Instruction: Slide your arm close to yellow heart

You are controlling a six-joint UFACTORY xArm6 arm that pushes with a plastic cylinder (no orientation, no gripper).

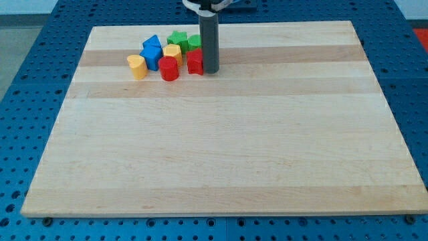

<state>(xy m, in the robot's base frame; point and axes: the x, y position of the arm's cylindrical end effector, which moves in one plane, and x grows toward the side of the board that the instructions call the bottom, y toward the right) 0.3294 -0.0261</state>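
Observation:
The yellow heart [136, 66] lies at the left end of a cluster of blocks near the view's top left of the wooden board [221, 167]. My tip [211, 71] stands at the right end of that cluster, touching or just beside a red block [195, 61]. The tip is about a hand's width to the right of the yellow heart, with other blocks between them.
Between the heart and the tip sit a blue block [151, 55], a red cylinder [168, 68], a yellow block [172, 51], a green star [177, 38] and a green block [194, 42]. The board lies on a blue perforated table [40, 53].

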